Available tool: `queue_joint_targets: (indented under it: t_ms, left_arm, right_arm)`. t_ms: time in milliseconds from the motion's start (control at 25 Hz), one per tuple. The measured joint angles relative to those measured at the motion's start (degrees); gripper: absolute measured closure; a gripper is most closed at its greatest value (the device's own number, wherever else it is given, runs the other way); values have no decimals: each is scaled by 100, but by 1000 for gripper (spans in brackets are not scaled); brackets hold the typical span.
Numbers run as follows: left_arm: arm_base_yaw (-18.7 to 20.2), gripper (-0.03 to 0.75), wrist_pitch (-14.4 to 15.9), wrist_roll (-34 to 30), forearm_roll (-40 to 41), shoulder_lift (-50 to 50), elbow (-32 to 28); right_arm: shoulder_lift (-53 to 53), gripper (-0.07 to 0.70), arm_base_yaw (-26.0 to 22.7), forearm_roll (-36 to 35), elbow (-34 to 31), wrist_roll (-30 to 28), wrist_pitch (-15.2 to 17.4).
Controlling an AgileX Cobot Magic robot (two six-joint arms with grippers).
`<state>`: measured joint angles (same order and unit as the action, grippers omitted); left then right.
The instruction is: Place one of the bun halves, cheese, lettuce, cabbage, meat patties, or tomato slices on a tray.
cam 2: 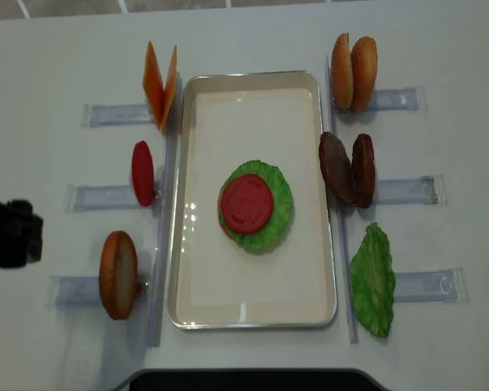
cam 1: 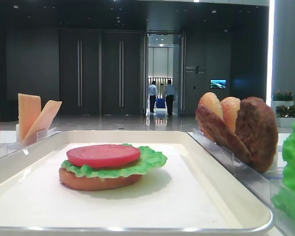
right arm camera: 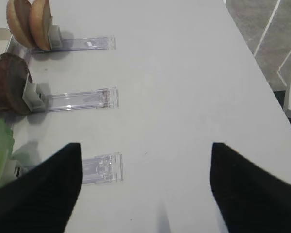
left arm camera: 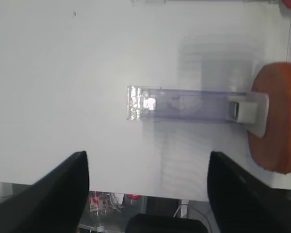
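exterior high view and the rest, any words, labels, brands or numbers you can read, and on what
Wall sign beside the far doorway: pale characters, too small and blurred to read.
Lit screen on the dark wall: a picture only, no text legible.
Tray, clear holders, bun halves, meat patties, lettuce, tomato slices, cheese: no print visible.

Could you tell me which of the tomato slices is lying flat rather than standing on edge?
The tomato slice on the lettuce in the tray; the other stands upright left of the tray.
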<state>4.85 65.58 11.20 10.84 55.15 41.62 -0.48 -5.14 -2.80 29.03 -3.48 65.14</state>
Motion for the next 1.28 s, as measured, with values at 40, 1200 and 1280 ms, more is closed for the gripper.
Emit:
queue_joint_targets:
  t_ms: [40,1200,1280]
  left_arm:
    - [0,139,-37,0,-5,-248,-208]
    - [0,139,-196,-1120,-871,-5602,-1430]
    - [0,139,-196,-1120,-899,-5602,-1430]
  right_arm:
    - [0,113,0,0,0,0,0]
    - [0,113,0,0,0,0,0]
    - [0,113,0,0,0,0,0]
